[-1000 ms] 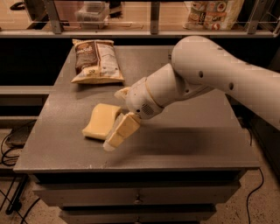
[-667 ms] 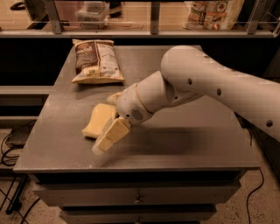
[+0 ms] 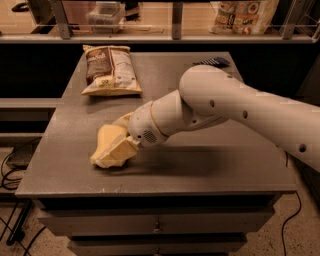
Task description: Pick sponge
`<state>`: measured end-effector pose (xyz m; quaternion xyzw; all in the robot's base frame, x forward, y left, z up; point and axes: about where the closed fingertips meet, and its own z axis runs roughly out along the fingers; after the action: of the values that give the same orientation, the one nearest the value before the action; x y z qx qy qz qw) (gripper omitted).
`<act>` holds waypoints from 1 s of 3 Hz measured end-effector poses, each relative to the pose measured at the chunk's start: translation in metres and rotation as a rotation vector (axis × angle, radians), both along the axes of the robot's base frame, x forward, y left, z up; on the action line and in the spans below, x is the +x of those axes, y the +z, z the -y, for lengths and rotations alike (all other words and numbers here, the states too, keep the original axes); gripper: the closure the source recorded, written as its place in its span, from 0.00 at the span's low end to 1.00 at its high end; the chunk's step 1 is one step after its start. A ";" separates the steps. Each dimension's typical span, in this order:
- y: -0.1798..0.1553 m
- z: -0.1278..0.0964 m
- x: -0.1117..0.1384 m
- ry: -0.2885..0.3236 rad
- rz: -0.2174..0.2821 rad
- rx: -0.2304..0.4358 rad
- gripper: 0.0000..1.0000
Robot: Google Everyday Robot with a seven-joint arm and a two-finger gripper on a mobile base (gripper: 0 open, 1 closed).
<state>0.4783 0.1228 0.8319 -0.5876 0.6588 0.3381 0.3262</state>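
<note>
The pale yellow sponge (image 3: 106,134) lies on the grey table (image 3: 65,165), left of middle and toward the front. My gripper (image 3: 118,151) is down on the sponge, covering its lower right part and reaching in from the right. The white arm (image 3: 225,107) stretches across the table from the right edge. Where the gripper meets the foam is hard to make out, since both are yellowish.
A brown-and-white snack bag (image 3: 110,70) lies at the back left of the table. A small dark blue item (image 3: 212,61) sits at the back right. A shelf behind holds packages (image 3: 245,15) and a clear container (image 3: 105,12). Cables (image 3: 10,170) hang at the left.
The gripper has moved left and down, from the sponge's right edge onto the sponge. The arm has swung further left. The sponge has stayed in about the same place.
</note>
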 end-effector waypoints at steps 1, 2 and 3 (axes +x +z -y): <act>0.026 0.013 0.011 -0.031 0.067 0.011 0.65; 0.061 0.036 0.027 -0.038 0.140 -0.009 0.88; 0.101 0.067 0.047 -0.051 0.220 -0.021 1.00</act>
<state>0.5249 0.0557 0.9333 -0.6075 0.6374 0.2561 0.3988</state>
